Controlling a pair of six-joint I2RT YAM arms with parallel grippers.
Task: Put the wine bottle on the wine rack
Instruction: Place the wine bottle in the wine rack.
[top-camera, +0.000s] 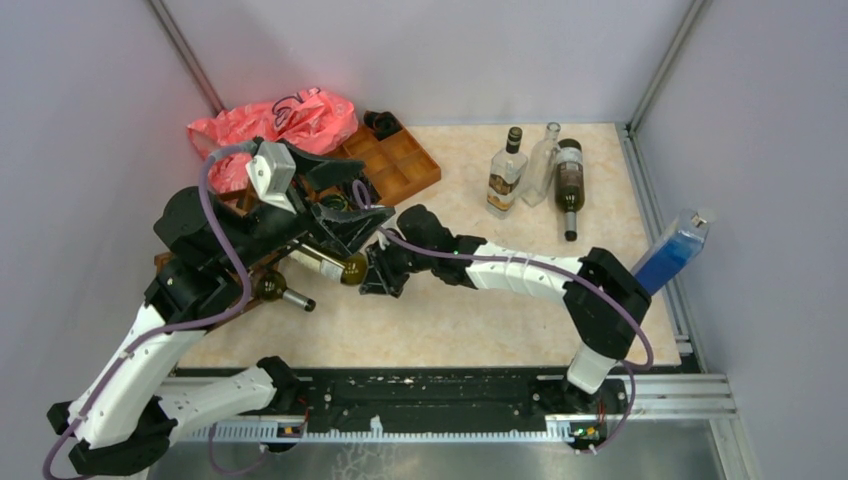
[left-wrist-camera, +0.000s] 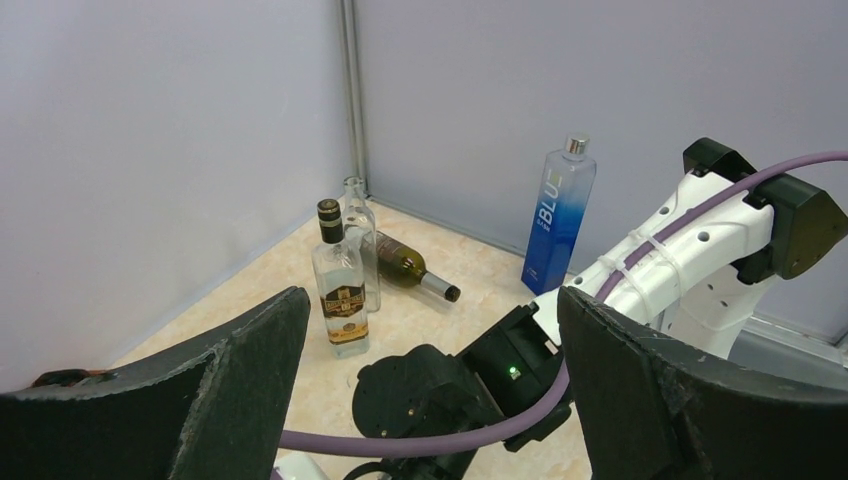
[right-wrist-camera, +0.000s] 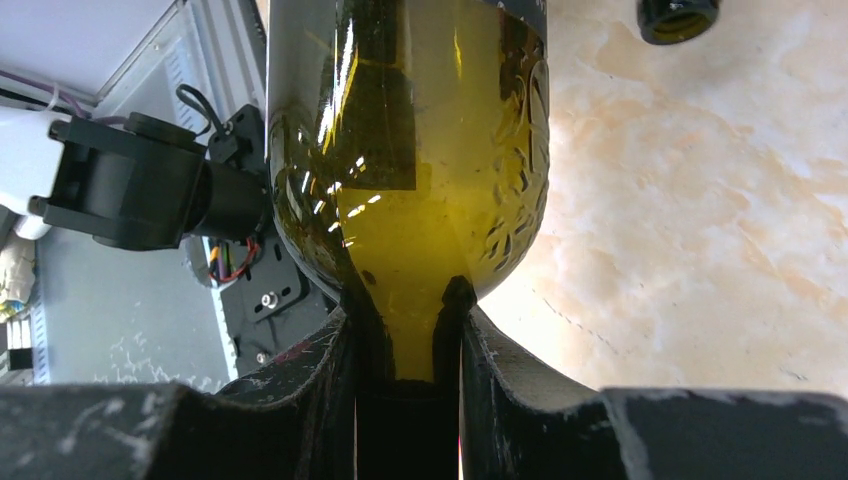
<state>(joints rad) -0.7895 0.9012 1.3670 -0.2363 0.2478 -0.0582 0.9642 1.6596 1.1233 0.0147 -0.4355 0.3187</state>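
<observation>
Wine bottle, centre-left of frame, neck clamped in right pincer, body toward rack at left; left pincer wide, empty; advice: feed base-first, level with cell, release once cradled.

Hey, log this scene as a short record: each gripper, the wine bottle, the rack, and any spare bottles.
right gripper: shut on the neck of the wine bottle
left gripper: open, holding nothing, above the rack
wine bottle: green, roughly level at the rack's near side; whether it is seated cannot be told
wine rack: mostly hidden under the left arm
second bottle: at the rack, neck sticking out
dark bottle: lying on the far right
blue bottle: by the right wall
</observation>
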